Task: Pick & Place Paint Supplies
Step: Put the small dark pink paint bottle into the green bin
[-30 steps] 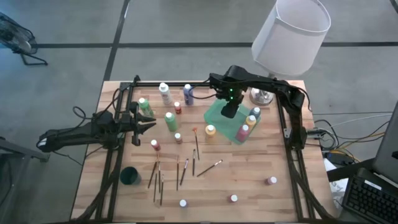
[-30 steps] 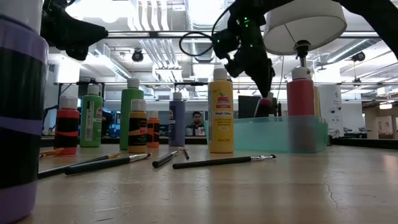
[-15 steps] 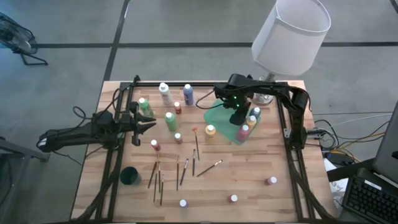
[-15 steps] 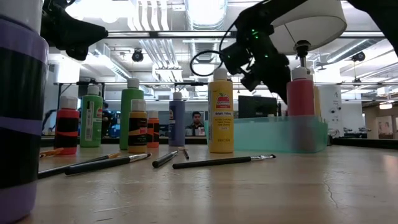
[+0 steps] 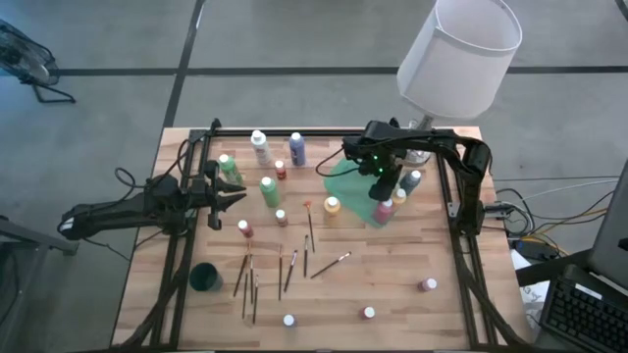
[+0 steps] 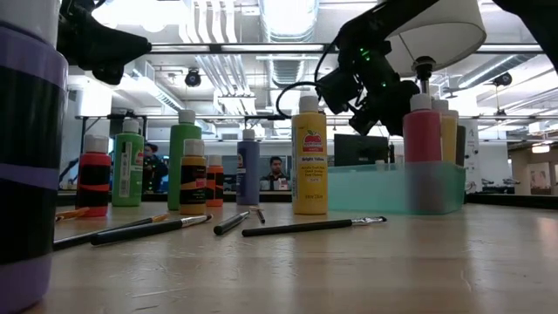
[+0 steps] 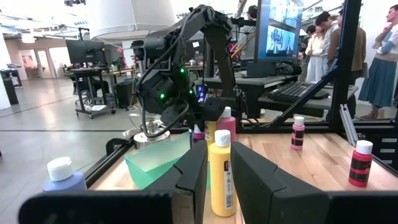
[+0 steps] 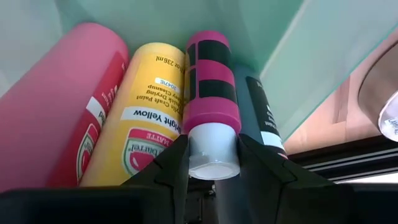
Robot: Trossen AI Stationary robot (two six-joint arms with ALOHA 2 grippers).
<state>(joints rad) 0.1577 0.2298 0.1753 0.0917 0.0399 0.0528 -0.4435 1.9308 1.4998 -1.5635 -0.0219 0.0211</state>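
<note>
My right gripper (image 5: 392,182) is over the right end of the translucent green tray (image 5: 343,182), shut on a pink, black-striped bottle (image 8: 213,93). That bottle lies against a yellow bottle (image 8: 149,124), a red one (image 8: 56,106) and a dark grey one (image 8: 261,112) inside the tray. My left gripper (image 5: 235,196) hovers open near the table's left side, beside two green bottles (image 5: 268,189). More bottles stand around the table, among them a yellow one (image 5: 333,206) just outside the tray. Several brushes (image 5: 294,265) lie flat near the table's middle. My right gripper pinches the pink bottle by its white cap (image 8: 213,163), one finger (image 8: 171,168) on each side of it. The fingers come slanting down from above. The bottle's body points away from the gripper, pressed in among the other bottles; what its base rests on is hidden.
A white lamp (image 5: 456,54) stands at the far right corner, close to the right arm. A dark green cup (image 5: 205,277) sits near the left front. Three small bottles (image 5: 369,314) stand along the near edge. People show in the room behind.
My right gripper has moved toward the table's right edge across the tray, carrying the pink bottle from the tray's middle to the group of bottles at its right end.
</note>
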